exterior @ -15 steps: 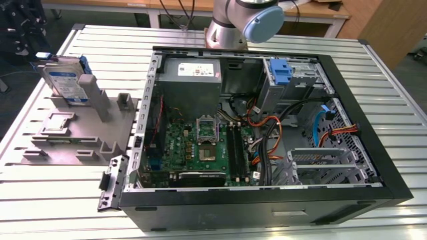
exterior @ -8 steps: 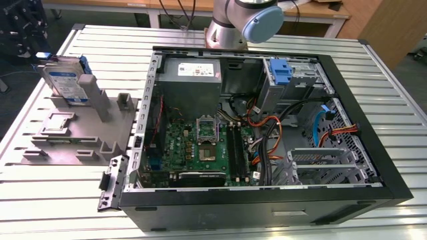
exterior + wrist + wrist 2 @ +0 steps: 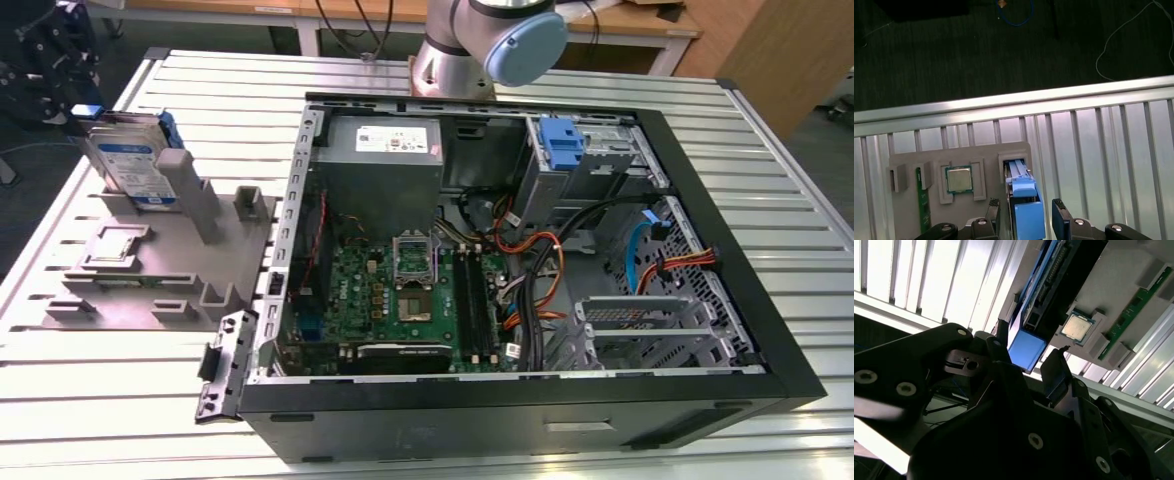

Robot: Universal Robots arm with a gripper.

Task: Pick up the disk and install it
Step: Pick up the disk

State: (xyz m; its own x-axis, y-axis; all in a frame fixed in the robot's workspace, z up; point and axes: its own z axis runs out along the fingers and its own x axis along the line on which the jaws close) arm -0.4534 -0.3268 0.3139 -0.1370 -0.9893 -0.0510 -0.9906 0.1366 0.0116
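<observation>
- Gripper is open, one finger on either side of the disk, not clamped on it
- disk stands upright in grey holder, beside a CPU chip

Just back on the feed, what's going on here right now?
The gripper hovers over the disk, which stands on edge in a slot of the grey fixture, at the exterior view's left of the open PC case. The jaws are open, one on each side of the disk's blue carrier, with a gap visible in the first wrist view. The disk is not yet lifted.
</observation>
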